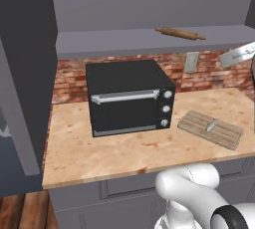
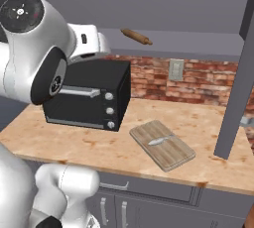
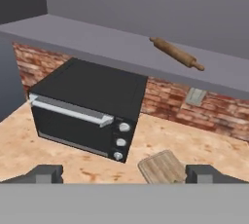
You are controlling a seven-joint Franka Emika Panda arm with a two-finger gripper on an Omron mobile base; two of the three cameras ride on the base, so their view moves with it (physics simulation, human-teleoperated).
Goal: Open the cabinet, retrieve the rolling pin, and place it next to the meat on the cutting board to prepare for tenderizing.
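Cabinet (image 1: 149, 4) doors stand swung wide in the left base view; the rolling pin (image 1: 180, 34) lies on its shelf, above the toaster oven (image 1: 128, 97). Right base view: meat (image 2: 159, 141) rests on the cutting board (image 2: 173, 155), on the surface (image 2: 64, 145) beside the oven. Hand view: the claw (image 3: 124, 174) is spread wide and empty, well short of the pin. A round pin may roll back if a finger nudges it off-centre.

A black toaster oven (image 1: 129, 98) sits on the wooden countertop (image 1: 124, 148) before a brick backsplash (image 1: 209, 73).
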